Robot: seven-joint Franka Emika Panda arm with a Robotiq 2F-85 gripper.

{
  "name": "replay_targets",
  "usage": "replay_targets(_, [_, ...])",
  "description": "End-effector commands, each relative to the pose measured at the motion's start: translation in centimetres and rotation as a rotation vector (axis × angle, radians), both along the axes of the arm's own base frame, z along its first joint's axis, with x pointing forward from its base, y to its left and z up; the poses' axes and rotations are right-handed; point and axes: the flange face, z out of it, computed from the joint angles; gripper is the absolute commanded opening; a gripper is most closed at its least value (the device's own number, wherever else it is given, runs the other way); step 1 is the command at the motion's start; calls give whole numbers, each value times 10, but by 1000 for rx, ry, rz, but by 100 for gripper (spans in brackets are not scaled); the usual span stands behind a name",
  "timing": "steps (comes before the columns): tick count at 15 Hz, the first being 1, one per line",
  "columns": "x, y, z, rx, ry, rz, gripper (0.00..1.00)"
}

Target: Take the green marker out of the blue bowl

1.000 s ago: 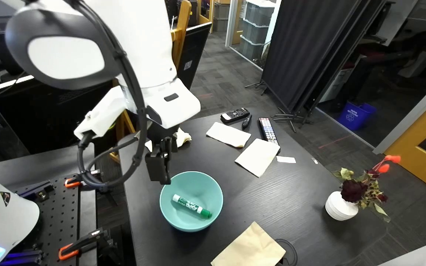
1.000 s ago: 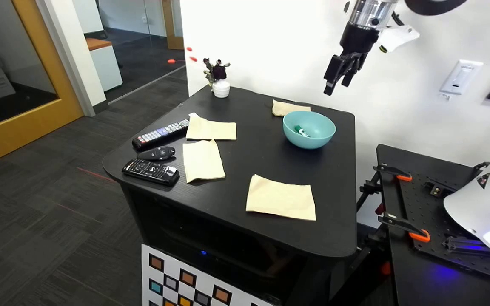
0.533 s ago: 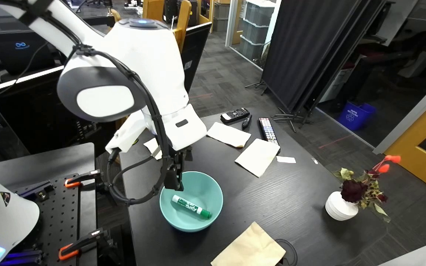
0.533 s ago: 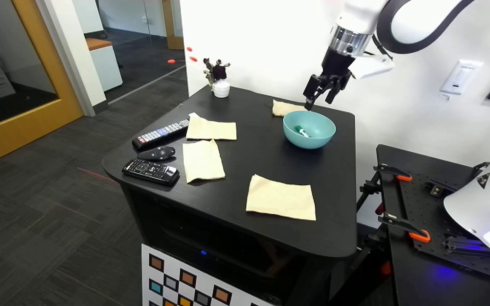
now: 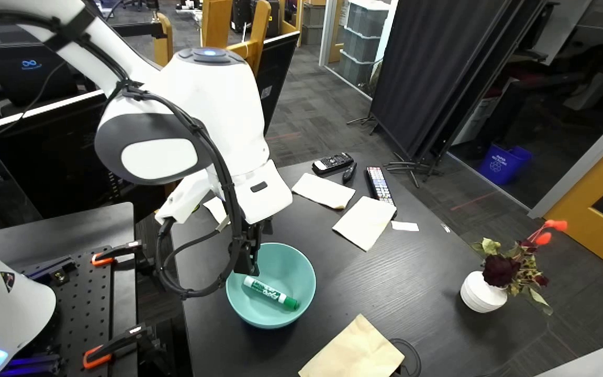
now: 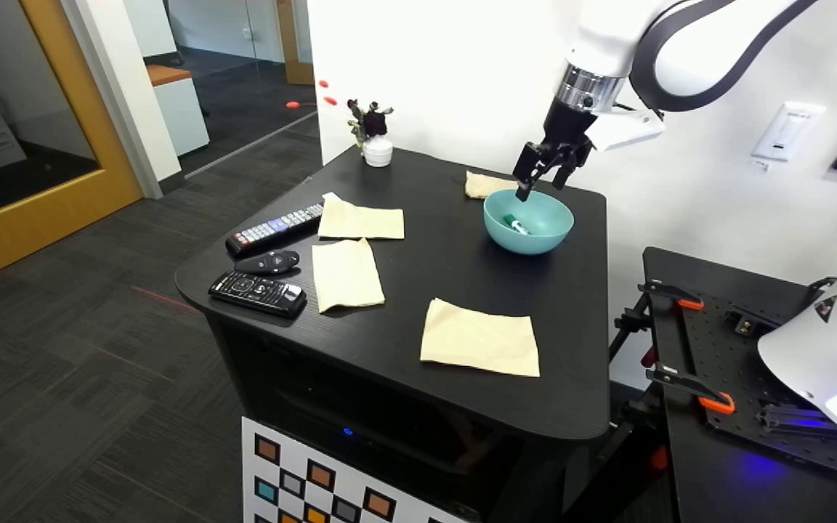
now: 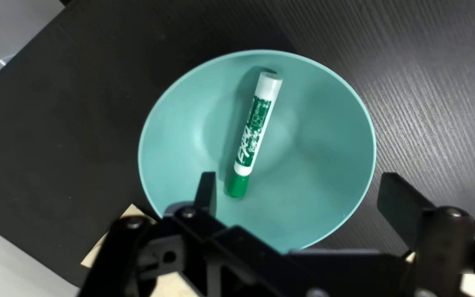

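Observation:
The green marker (image 7: 256, 128), white with a green label and green cap, lies inside the blue bowl (image 7: 324, 132). It also shows in both exterior views (image 5: 270, 292) (image 6: 516, 224). The turquoise bowl stands on the dark table in both exterior views (image 5: 299, 283) (image 6: 527, 243). My gripper (image 7: 299, 175) is open and empty, with its fingers wide apart. In the wrist view one finger is over the bowl near the marker's green cap; the other appears beyond the rim, over the table. In an exterior view the gripper (image 6: 540, 191) hangs at the bowl's far rim, above the marker.
Several folded cream cloths (image 5: 367, 222) (image 6: 480, 338) lie on the table around the bowl. Several remotes (image 6: 259, 293) (image 5: 380, 185) lie near a table edge. A white flower pot (image 5: 483, 292) stands farther along. The wall (image 6: 426, 87) is behind the table in an exterior view.
The arm has come down and moved over toward the bowl, faster at first and only slightly in the last half second. The bowl and marker have not moved. The gripper stays open.

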Motion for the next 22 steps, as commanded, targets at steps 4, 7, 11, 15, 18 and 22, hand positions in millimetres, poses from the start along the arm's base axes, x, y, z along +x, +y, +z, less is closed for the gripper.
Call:
replay_targets(4, [8,-3,-16,7,14,-25,100])
replay_targets(7, [12,-9,-31,13,40,-51,100])
replay_targets(11, [19,-18,-48,19,57,-97,100])
replay_targets(15, [28,-28,-64,20,63,-147,100])
replay_targets(18, [33,-33,-75,15,74,-185,100])
replay_targets(22, [37,-38,-91,12,98,-218,100])
